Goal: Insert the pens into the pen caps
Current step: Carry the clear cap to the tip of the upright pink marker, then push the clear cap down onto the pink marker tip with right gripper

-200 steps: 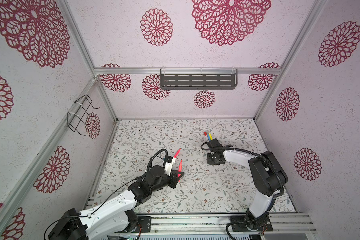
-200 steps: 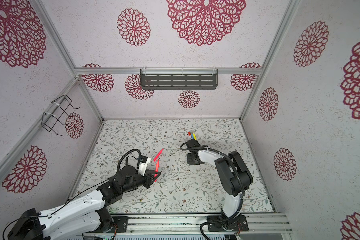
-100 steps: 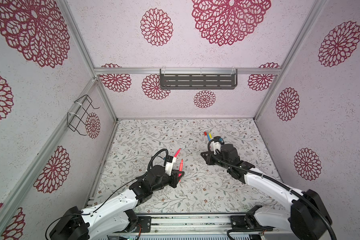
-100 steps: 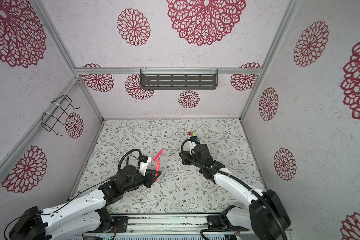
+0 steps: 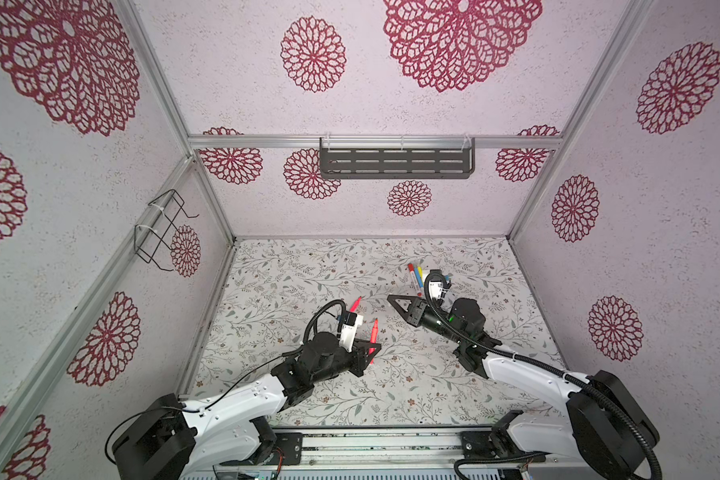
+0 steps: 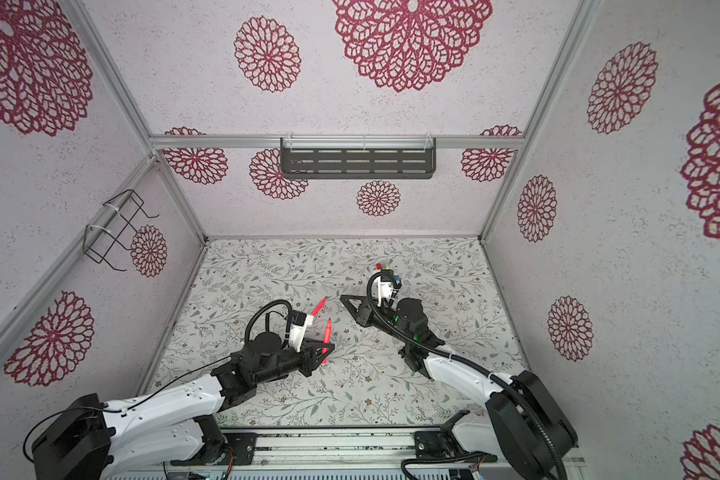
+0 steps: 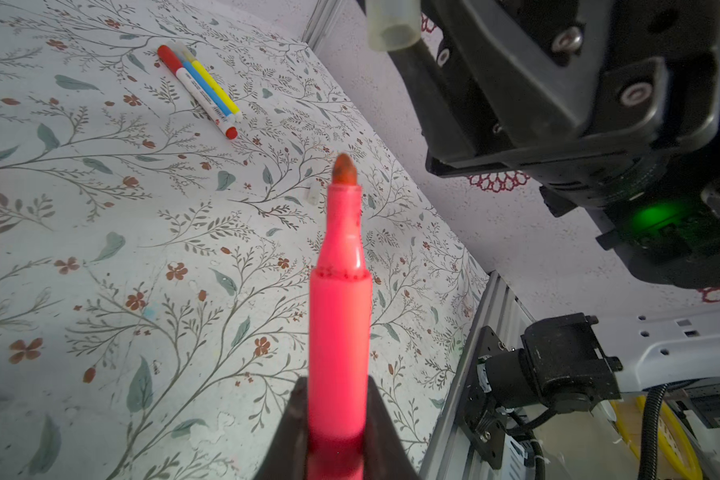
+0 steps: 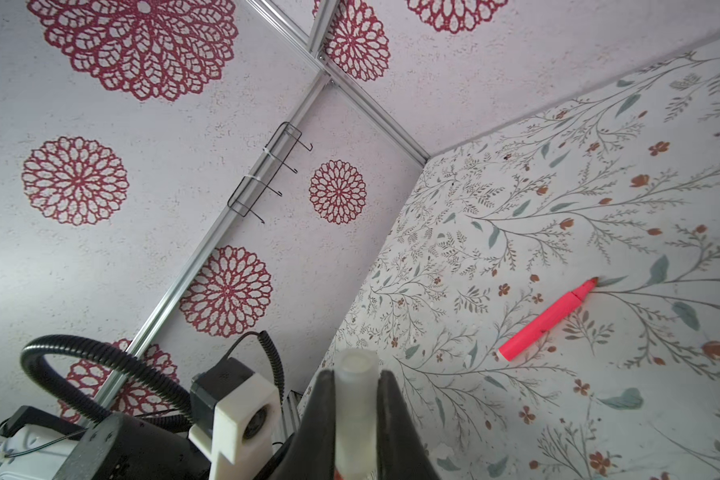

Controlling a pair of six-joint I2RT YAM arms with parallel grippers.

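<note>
**Pen and cap presented for mating.** The pinkish-red pen [image 7: 339,316], its felt tip bare, is clamped by the rear of its barrel between the closed jaws of the left gripper [image 7: 337,388] and held clear of the floral table [image 7: 100,232]. Gripping it at the back leaves the tapered nose free to enter a cap. Opposite, the right gripper [image 8: 355,374] is pinched on a clear pen cap [image 8: 353,415], whose free end projects past the fingertips, apparently mouth outward, so that mouth and tip can be set on one axis. In the left wrist view the two are near but apart and not yet in line, so insertion is judged not begun. A second pinkish-red pen [image 8: 547,320] lies uncapped on the table near the left gripper. The three pens [image 7: 202,89], red-and-white, blue and yellow, lie touching side by side farther back, near the right arm. A small clear cap [image 7: 312,194] lies loose between them and the held pen.
</note>
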